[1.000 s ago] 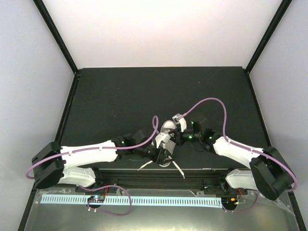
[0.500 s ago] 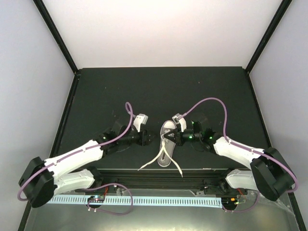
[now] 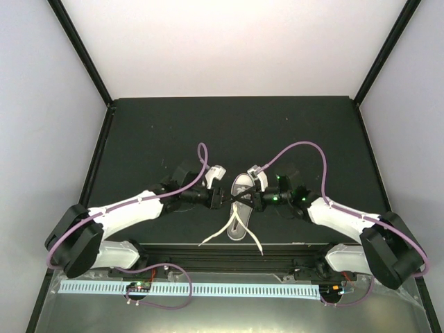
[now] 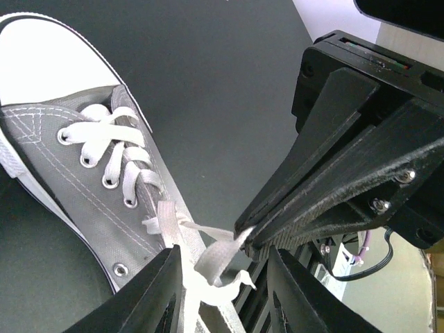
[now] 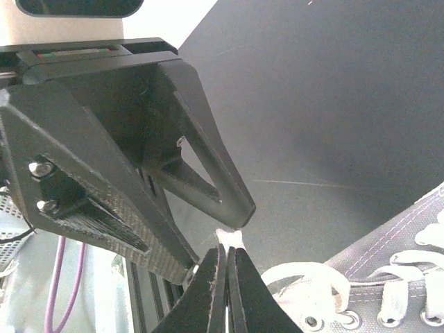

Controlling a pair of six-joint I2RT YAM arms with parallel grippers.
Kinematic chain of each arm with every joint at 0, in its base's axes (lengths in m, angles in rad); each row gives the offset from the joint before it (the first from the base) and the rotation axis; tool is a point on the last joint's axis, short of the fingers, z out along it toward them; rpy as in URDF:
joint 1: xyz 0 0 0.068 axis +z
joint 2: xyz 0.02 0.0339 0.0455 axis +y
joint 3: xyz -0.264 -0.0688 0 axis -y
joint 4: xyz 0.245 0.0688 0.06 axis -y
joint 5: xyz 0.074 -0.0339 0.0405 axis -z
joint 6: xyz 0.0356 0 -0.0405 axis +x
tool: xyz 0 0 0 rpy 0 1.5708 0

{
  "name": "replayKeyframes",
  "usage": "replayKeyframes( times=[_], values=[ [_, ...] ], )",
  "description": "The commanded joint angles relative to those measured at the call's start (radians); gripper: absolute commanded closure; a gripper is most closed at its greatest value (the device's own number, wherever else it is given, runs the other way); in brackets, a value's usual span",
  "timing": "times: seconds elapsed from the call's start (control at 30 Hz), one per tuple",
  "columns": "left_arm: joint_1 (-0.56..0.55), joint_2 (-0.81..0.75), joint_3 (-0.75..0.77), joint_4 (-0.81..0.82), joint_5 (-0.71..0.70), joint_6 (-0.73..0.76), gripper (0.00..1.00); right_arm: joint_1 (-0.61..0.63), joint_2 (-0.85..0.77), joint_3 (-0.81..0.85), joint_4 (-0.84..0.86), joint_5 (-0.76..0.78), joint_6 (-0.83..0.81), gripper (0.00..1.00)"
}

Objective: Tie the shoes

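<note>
Your left arm [image 3: 132, 208] and your right arm [image 3: 343, 218] both have white shells and black joints. A purple cable [image 3: 305, 143] runs along each arm and rises in a loop near the wrist. On the right wrist you can see a small green light [image 3: 276, 198]. The fingers [image 5: 173, 90] are flat, black and wedge-shaped, and one has a triangular cut-out. The pad [image 5: 111, 229] has a fine woven texture, and two silver screws [image 5: 38, 168] sit beside it.

Lab; white booth [image 3: 236, 41]; blk table [image 3: 159, 139]
</note>
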Motion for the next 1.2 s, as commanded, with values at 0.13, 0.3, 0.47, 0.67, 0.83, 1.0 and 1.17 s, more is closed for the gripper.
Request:
replayKeyframes(
  times=[0.13, 0.3, 0.47, 0.67, 0.83, 1.0, 1.17],
  values=[
    [0.013, 0.052, 0.058, 0.035, 0.047, 0.033, 0.78, 0.005, 0.009, 0.007, 0.045, -0.039, -0.010, 0.98],
    [0.015, 0.065, 0.063, 0.020, 0.044, 0.041, 0.91, 0.004, 0.005, 0.008, 0.043, -0.033, -0.009, 0.98],
    [0.019, 0.047, 0.053, 0.014, 0.000, 0.030, 0.98, 0.004, -0.007, 0.004, 0.037, -0.017, -0.008, 0.99],
    [0.020, 0.031, 0.031, 0.037, -0.007, 0.021, 0.98, 0.004, -0.096, 0.029, -0.141, 0.086, -0.059, 0.32],
    [0.020, 0.023, 0.026, 0.031, -0.008, 0.032, 0.98, 0.024, -0.254, -0.065, -0.213, 0.158, -0.003, 0.24],
    [0.022, 0.022, 0.027, 0.025, 0.010, 0.043, 0.99, 0.145, -0.333, -0.229, -0.119, 0.251, 0.124, 0.32],
    [0.022, 0.018, 0.024, 0.025, 0.017, 0.046, 0.99, 0.158, -0.327, -0.330, -0.015, 0.242, 0.201, 0.44]
  ],
)
